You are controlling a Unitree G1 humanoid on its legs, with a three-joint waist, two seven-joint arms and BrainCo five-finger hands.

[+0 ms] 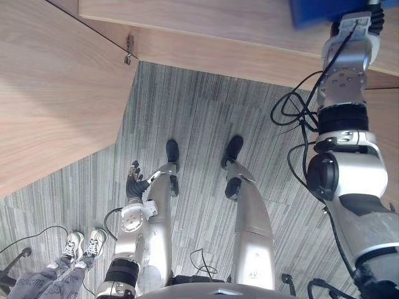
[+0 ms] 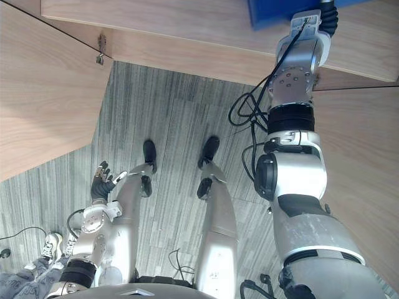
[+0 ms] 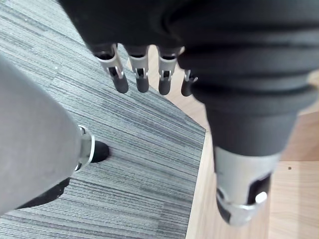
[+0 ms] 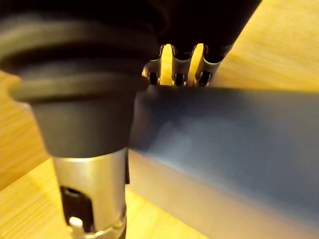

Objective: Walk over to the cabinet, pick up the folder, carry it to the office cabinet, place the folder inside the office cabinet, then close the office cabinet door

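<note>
The blue folder [image 1: 317,11] lies on a wooden shelf [image 1: 206,28] of the cabinet, at the top of the eye views. My right arm reaches up to it, and my right hand [image 2: 328,14] is at the folder's edge. In the right wrist view the folder [image 4: 234,134] sits between the fingers [image 4: 178,74] on its far side and the thumb [image 4: 92,194] on its near side, and the hand is open around it. My left hand [image 1: 133,180] hangs low at my left side over the carpet, its fingers [image 3: 142,79] relaxed and holding nothing.
A wooden cabinet door or panel [image 1: 56,93] stands at the left, with a small metal fitting [image 1: 128,51] at its corner. Grey striped carpet [image 1: 206,118] covers the floor. A person's legs and pale shoes [image 1: 82,244] show at the lower left.
</note>
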